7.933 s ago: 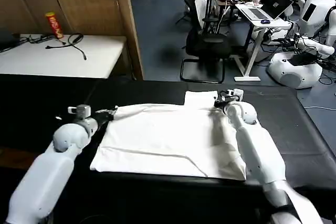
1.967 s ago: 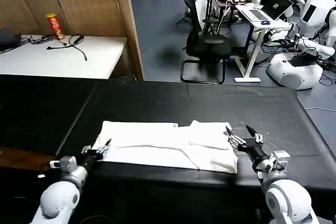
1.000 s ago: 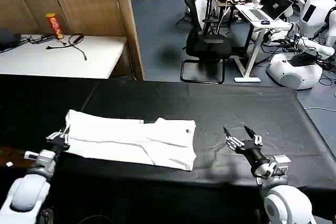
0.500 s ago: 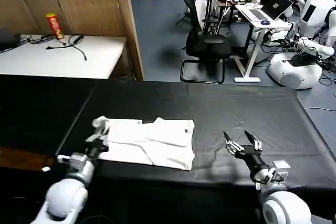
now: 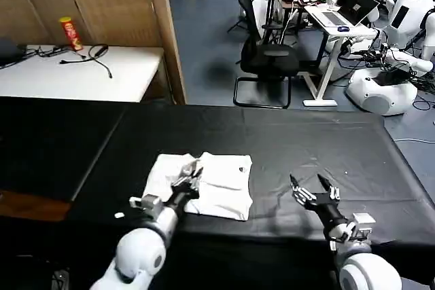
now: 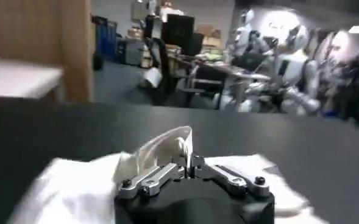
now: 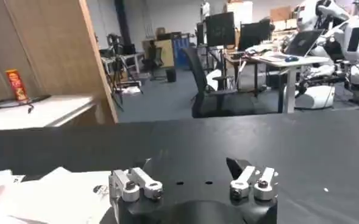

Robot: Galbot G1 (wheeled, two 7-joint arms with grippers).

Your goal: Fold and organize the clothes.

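**T-shirt gathered on black table, left gripper clamped on its cloth**

T-shirt [image 5: 204, 185], white, lies folded near the front edge of the black table [image 5: 292, 140] in the head view; the left gripper [image 5: 191, 173] pinches a raised fold; the right gripper [image 5: 312, 190] hovers beside it, fingers spread. Left wrist view: T-shirt [image 6: 75, 185] bunched in the closed left gripper [image 6: 188, 165]. Right wrist view: right gripper [image 7: 194, 173] wide apart, T-shirt [image 7: 51, 195] nearby.

Left hand [image 5: 191, 172] clamping T-shirt [image 5: 221, 191]
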